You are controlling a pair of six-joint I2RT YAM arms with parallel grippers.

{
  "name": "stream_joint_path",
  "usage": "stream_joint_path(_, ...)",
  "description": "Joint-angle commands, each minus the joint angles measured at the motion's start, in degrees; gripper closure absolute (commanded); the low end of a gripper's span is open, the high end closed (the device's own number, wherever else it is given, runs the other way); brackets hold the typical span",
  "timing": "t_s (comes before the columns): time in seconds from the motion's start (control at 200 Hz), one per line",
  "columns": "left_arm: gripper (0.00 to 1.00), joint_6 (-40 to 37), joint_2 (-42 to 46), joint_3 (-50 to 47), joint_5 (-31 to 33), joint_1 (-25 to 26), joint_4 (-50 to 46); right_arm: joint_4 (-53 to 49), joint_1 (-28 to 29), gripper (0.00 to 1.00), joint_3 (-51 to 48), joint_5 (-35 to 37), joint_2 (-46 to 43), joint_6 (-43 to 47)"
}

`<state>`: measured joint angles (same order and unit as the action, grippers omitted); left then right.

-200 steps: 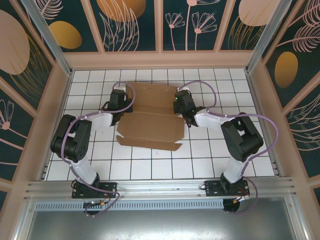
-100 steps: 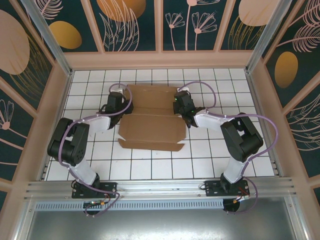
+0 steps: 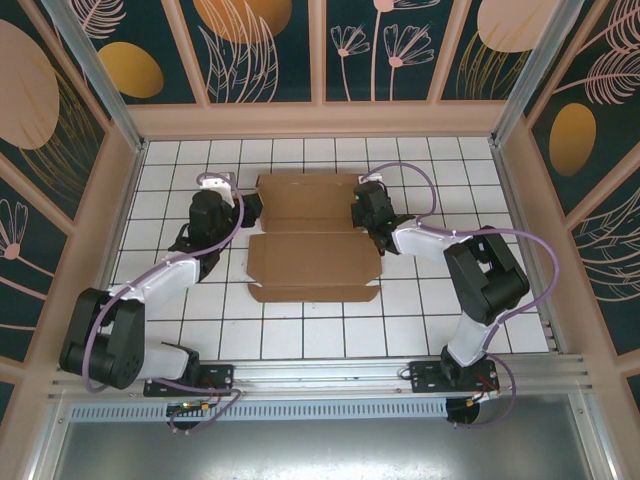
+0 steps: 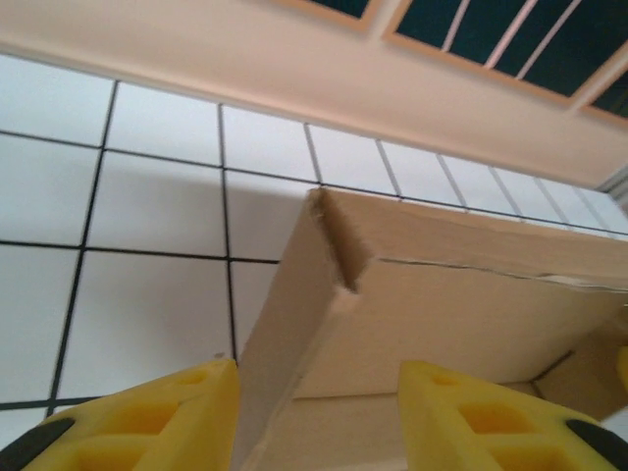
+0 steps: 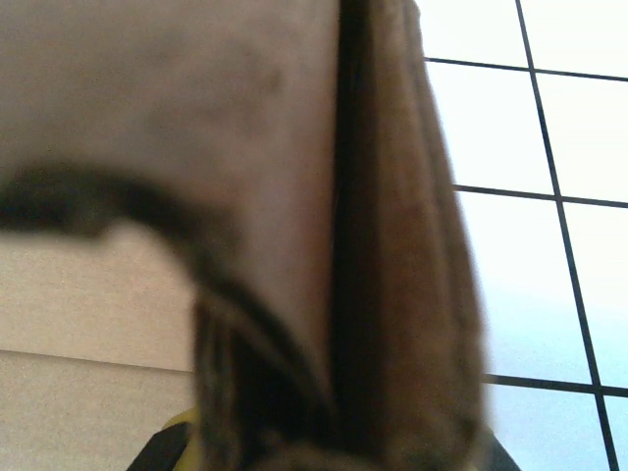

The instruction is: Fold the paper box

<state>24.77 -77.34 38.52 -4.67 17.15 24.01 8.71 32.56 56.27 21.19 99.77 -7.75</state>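
The paper box [image 3: 315,255] is a brown cardboard sheet lying in the middle of the white tiled table, with its side flaps raised at the far end. My left gripper [image 3: 247,207] is at the box's far left corner. In the left wrist view it [image 4: 319,422] stands open, and the upright left flap [image 4: 294,314] rises between its yellow fingers, close to the left one. My right gripper [image 3: 362,210] is at the box's far right edge. The right wrist view shows dark, blurred folded cardboard [image 5: 294,147] right against the camera, and the jaws are shut on it.
The tiled table [image 3: 420,320] is enclosed by low beige walls [image 3: 320,120] at the back and on both sides. An aluminium rail [image 3: 320,375] carrying the arm bases runs along the near edge. Free tiles lie in front of the box and on either side.
My left gripper has opened, let go of the box's left flap and risen, its elbow swinging out. The box has settled squarer on the table. The right gripper stays put.
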Motion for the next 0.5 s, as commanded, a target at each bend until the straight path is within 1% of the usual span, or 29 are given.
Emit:
stream_joint_path(0.0, 0.54, 1.2, 2.2, 0.2, -4.0, -0.2, 5.1, -0.8, -0.5, 0.98, -1.4, 1.4, -1.4, 1.3)
stream_joint_path(0.085, 0.54, 2.6, 1.5, 3.0, -3.2, -0.2, 4.3, 0.8, -0.5, 0.96, -2.4, 1.3, -2.1, 1.9)
stream_joint_path(0.14, 0.53, 3.6, 0.2, 5.5, -1.4, -0.3, 3.0, 1.6, -0.5, 0.95, -3.1, 1.3, -2.6, 1.9)
stream_joint_path(0.245, 0.46, 6.5, -2.9, 9.8, 2.6, -0.7, 0.3, 2.4, -0.5, 0.93, -3.7, 0.8, -3.1, 2.0)
stream_joint_path(0.405, 0.46, 10.7, -8.8, 12.9, -3.9, -2.2, 1.7, 2.4, -0.4, 0.92, -3.6, 0.6, -2.6, 2.0)
stream_joint_path(0.495, 0.48, 12.5, -11.3, 12.2, -7.3, -2.2, 3.5, 2.7, -0.4, 0.91, -4.0, 0.8, -2.8, 1.9)
